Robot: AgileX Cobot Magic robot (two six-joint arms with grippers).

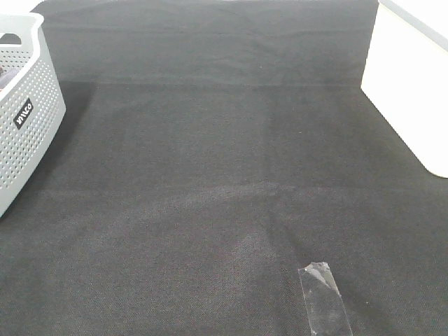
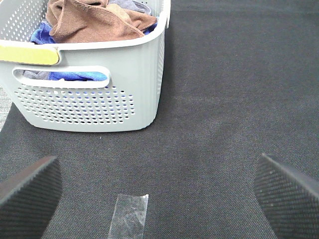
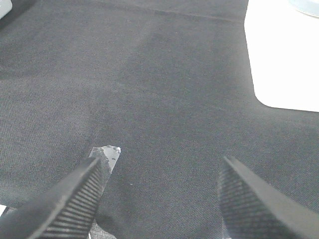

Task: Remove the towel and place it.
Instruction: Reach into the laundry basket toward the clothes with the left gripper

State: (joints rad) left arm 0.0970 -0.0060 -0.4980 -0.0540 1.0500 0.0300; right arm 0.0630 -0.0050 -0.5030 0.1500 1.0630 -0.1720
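Observation:
The reddish-brown towel (image 2: 94, 22) lies crumpled inside the grey perforated laundry basket (image 2: 89, 102), on top of blue cloth (image 2: 75, 75). In the exterior high view only the basket's side (image 1: 24, 119) shows at the far left; the towel is hidden there. My left gripper (image 2: 157, 191) is open and empty, hovering over the black cloth a short way in front of the basket. My right gripper (image 3: 159, 199) is open and empty over the black cloth, near a strip of clear tape (image 3: 105, 155). Neither arm shows in the exterior high view.
A black cloth (image 1: 224, 175) covers the table. A white bin stands on it at the right. A strip of clear tape (image 1: 323, 297) is stuck near the front edge; another strip (image 2: 129, 214) lies in front of the basket.

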